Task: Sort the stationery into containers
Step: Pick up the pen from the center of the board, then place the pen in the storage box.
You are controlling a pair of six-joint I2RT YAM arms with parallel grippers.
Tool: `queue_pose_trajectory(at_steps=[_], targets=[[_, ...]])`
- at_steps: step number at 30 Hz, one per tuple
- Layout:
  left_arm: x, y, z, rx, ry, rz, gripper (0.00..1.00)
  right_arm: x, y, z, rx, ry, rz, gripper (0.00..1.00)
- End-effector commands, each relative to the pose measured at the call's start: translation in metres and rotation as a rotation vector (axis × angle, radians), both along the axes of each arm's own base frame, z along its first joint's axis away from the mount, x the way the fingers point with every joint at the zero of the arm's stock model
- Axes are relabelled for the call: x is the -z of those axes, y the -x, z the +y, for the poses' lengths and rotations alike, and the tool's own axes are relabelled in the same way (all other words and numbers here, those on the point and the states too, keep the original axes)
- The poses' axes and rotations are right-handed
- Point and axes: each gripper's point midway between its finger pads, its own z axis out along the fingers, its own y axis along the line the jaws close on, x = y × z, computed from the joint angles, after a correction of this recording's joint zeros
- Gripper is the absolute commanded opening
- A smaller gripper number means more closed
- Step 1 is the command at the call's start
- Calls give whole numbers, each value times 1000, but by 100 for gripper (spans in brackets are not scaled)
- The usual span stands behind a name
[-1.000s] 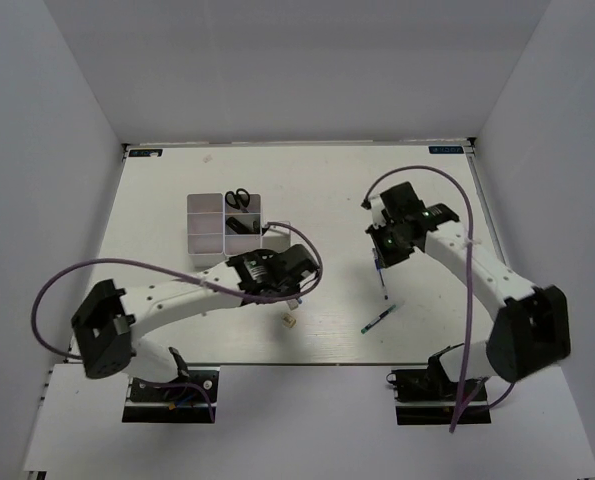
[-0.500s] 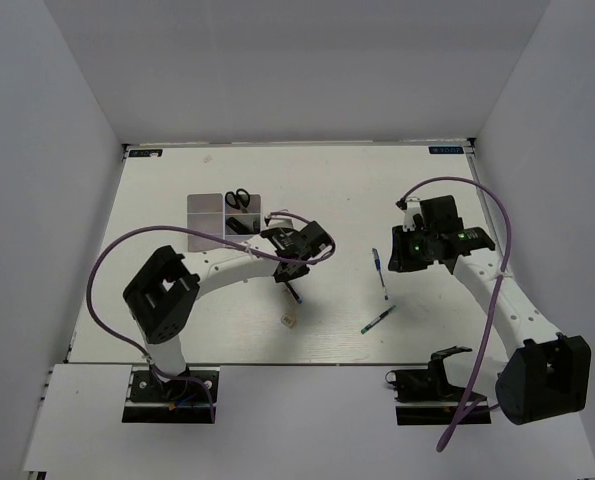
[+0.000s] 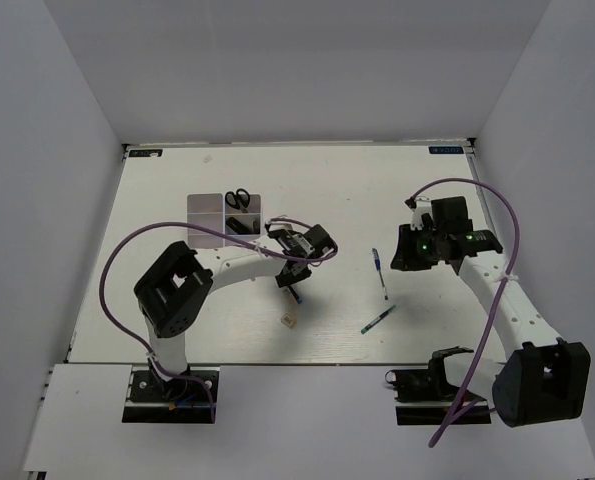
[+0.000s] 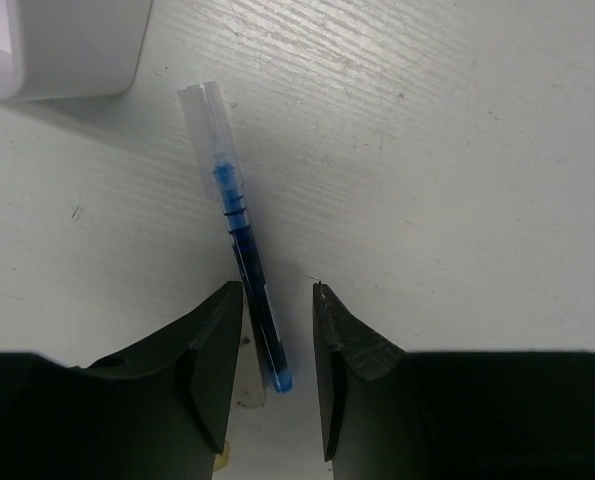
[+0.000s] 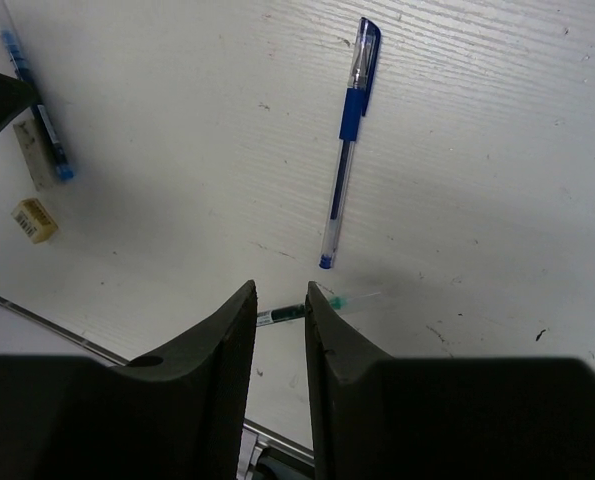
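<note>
My left gripper (image 4: 277, 290) stands low over the table, open, its jaws astride the lower end of a thin blue pen (image 4: 239, 240) that lies flat, closer to the left finger. In the top view this gripper (image 3: 293, 280) is just right of the white organiser tray (image 3: 205, 203), which holds black scissors (image 3: 239, 198). My right gripper (image 5: 280, 290) hangs open and empty, high above a capped blue pen (image 5: 347, 150) and a green pen (image 5: 322, 309). In the top view it (image 3: 397, 256) is right of that blue pen (image 3: 379, 272).
A beige eraser (image 3: 289, 320) lies near the front edge, below the left gripper; a second one (image 5: 33, 163) lies beside the left pen. The tray's corner (image 4: 77, 50) shows at the upper left of the left wrist view. White walls enclose the table.
My right gripper opened and drew back to the right, away from the capped blue pen on the table. The left arm shifted right and its jaws narrowed around the other blue pen.
</note>
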Motion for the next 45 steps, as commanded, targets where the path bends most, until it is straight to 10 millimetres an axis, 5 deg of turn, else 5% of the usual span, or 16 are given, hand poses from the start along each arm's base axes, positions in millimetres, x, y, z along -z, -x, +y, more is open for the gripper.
queue_pose_trajectory(at_steps=[1,16,19,22,26,28,31,33,35,37,39,40,42,43,44,45], targets=[[2,-8,10,-104,-17,-31,45,-5,0,3,2,-40,-15,30],[27,-10,21,-87,-120,15,44,-7,-1,-1,30,-74,1,30],[36,-5,19,-79,-120,36,34,-7,-2,-3,36,-78,-1,30],[45,0,17,-71,-110,53,10,-8,-3,-4,43,-81,-1,30],[37,6,-1,10,-84,42,0,-8,-2,-5,48,-87,4,30],[11,-4,-12,77,-92,-35,0,-7,-3,-5,43,-87,2,55],[-32,-8,-21,169,-116,-124,0,-8,-2,-5,32,-95,4,80],[-69,-17,-15,204,-140,-210,0,-8,-1,-5,22,-93,2,78],[-93,-20,-7,237,-153,-261,0,-9,0,-4,14,-98,1,61],[-125,-24,9,244,-170,-344,0,-7,1,-4,9,-101,8,55],[-133,-30,29,239,-212,-378,0,-8,0,-3,8,-105,4,55],[-156,-31,36,265,-208,-429,0,-7,0,-3,7,-104,8,55],[-154,-39,62,239,-252,-450,0,-7,1,-3,6,-105,11,55],[-176,-42,72,263,-267,-513,0,-5,1,-2,2,-106,14,57],[-168,-45,87,251,-299,-512,0,-6,0,-2,4,-106,10,57],[-193,-56,86,196,-237,-625,0,-6,0,-2,0,-108,11,58]])
